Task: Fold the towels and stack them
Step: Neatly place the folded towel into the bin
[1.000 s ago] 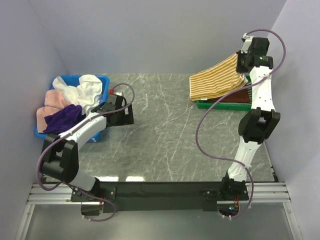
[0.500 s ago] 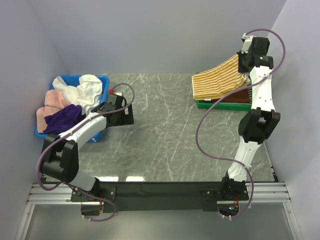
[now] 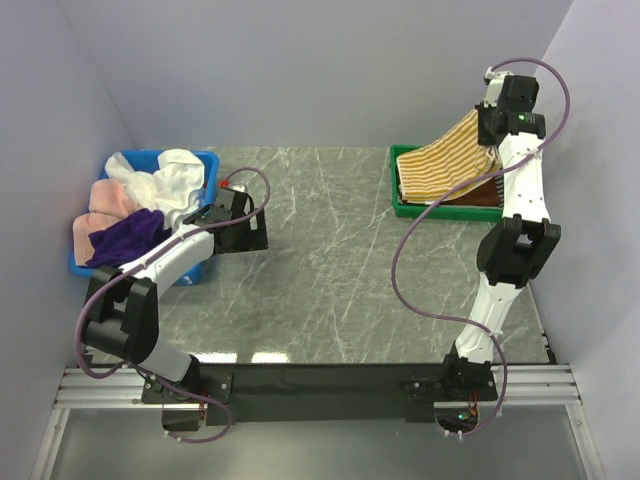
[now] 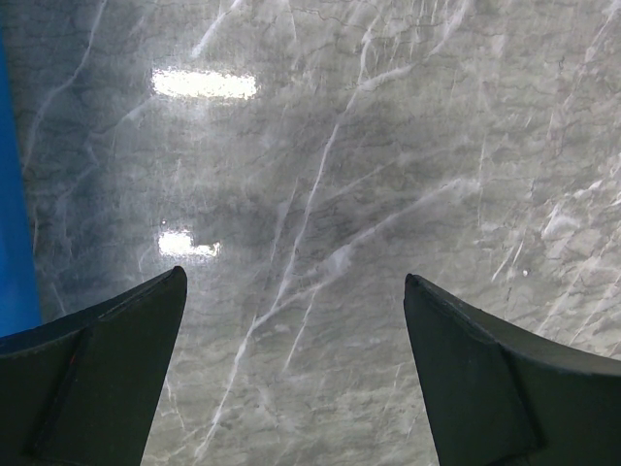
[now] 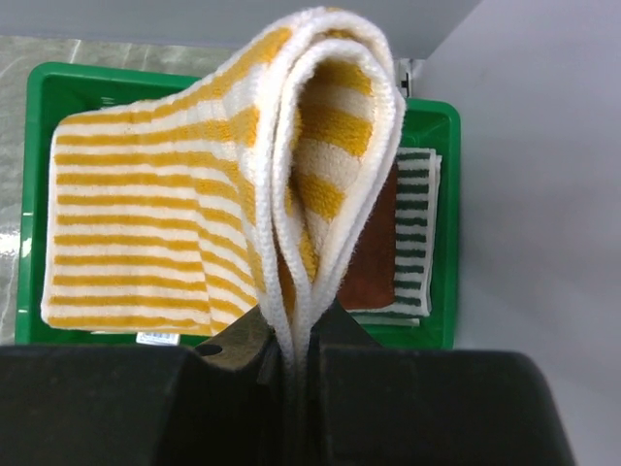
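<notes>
So the yellow towel (image 3: 445,165) has slid over toward the right gripper (image 3: 483,128) since a second ago. Its far edge now sits inside the tray (image 3: 394,185) instead of hanging past the rim.

Top view: the right gripper is clamped on the towel's upper end, with the arm stretched up tall over the tray and the cloth sloping down and away from it. The left gripper (image 3: 256,232) hangs low over the table (image 3: 330,260), arm bent. The bin (image 3: 207,163) is right beside it, holding white (image 3: 170,180), pink (image 3: 105,200) and purple (image 3: 130,238) towels.

Left wrist: jaws spread wide, nothing between them, just bare table under the fingers (image 4: 107,369). A sliver of bin is off to one side.

Right wrist: jaws are pinched tight on the towel's folded edge. It loops up ahead of the gripper and drapes down into the tray, over a brown towel (image 5: 374,257) and a dark-striped one (image 5: 417,233).
</notes>
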{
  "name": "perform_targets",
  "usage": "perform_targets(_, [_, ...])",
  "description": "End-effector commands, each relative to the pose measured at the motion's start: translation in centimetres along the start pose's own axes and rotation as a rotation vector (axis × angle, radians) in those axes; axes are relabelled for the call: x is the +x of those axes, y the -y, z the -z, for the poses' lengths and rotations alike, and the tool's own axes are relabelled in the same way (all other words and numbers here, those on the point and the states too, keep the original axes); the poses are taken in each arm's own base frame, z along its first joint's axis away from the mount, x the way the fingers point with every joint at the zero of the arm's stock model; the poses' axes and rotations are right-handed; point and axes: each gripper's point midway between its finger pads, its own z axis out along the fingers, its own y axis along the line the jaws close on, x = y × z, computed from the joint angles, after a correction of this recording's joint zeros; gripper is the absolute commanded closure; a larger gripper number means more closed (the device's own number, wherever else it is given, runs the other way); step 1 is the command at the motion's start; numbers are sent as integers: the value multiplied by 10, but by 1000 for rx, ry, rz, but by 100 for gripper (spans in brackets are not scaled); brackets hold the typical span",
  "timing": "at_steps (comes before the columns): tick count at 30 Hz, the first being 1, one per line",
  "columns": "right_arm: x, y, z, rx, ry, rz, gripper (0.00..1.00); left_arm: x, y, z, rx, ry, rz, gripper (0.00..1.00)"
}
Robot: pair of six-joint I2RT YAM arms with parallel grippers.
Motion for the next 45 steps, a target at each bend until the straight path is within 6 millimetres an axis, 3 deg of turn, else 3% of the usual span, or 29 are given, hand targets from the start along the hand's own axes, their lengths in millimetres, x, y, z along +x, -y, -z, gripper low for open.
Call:
perform_targets(1, [-4, 12, -6, 38, 34, -3, 100, -8, 4, -1, 18, 18, -12, 1])
perform_targets(4, [12, 7, -23, 32, 6, -15, 100, -8, 4, -1, 17, 19, -13, 1])
perform_targets(5, [28, 4, -33, 26, -26, -18, 99, -7, 4, -1, 17, 15, -15, 1])
perform_targets(8, [49, 10, -52, 77, -66, -13, 97, -7, 5, -2, 20, 14, -15, 1])
perform_targets(14, [84, 26, -81, 209, -134, -12, 92, -6, 4, -3, 14, 10, -17, 1])
perform_targets(21, [114, 52, -102, 396, -188, 5, 83, -5, 4, -5, 15, 3, -18, 1])
perform_targets(23, [125, 62, -104, 475, -217, 13, 70, -4, 4, -6, 15, 0, -18, 1])
perform_targets(25, [129, 69, -108, 530, -223, 12, 49, -5, 5, -6, 16, 1, -19, 1])
perform_targets(26, [130, 72, -108, 553, -225, 10, 45, -5, 5, -6, 17, 0, -18, 1])
perform_targets(28, [128, 82, -103, 624, -220, 0, 35, -4, 5, -6, 16, -1, -18, 1])
perform_targets(33, [100, 95, -80, 745, -147, -63, 31, -4, 5, -6, 17, -3, -17, 1])
perform_targets(37, [67, 110, -42, 866, -46, -155, 28, -6, 5, -4, 15, 4, -18, 1])
perform_targets(40, [52, 107, -26, 876, 1, -178, 27, -7, 5, -2, 18, 10, -15, 1])
perform_targets(43, [39, 82, -19, 810, 41, -174, 27, -10, 7, 1, 26, 18, -14, 1])
perform_targets(45, [31, 37, -33, 589, 65, -157, 30, -11, 7, 3, 31, 22, -15, 0])
